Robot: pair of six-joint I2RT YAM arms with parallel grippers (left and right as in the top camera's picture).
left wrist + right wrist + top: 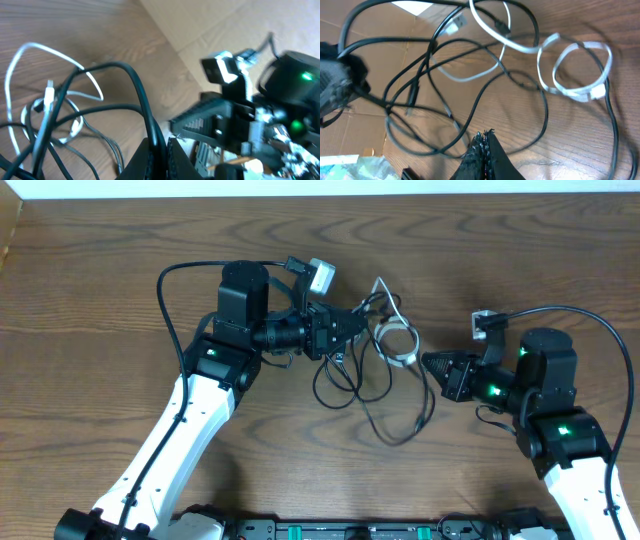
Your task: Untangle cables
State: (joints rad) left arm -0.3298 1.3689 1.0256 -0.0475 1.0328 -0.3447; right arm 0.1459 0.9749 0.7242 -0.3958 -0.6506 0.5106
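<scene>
Left of centre in the overhead view, the left gripper [358, 327] is clamped on a black cable [147, 112], and the white cable [400, 359] lies coiled just to its right, mid-frame. Further right, the right gripper [428, 362] is closed, seemingly on nothing. The pull should probably go slowly leftward, watching for loops that tighten.

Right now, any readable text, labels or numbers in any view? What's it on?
No readable text in any view.
Cables: no legible marking on the plugs.
Green lights on the arms: lights only, no lettering visible.
Pale patch at the lower left of the right wrist view: too blurred to read.
</scene>
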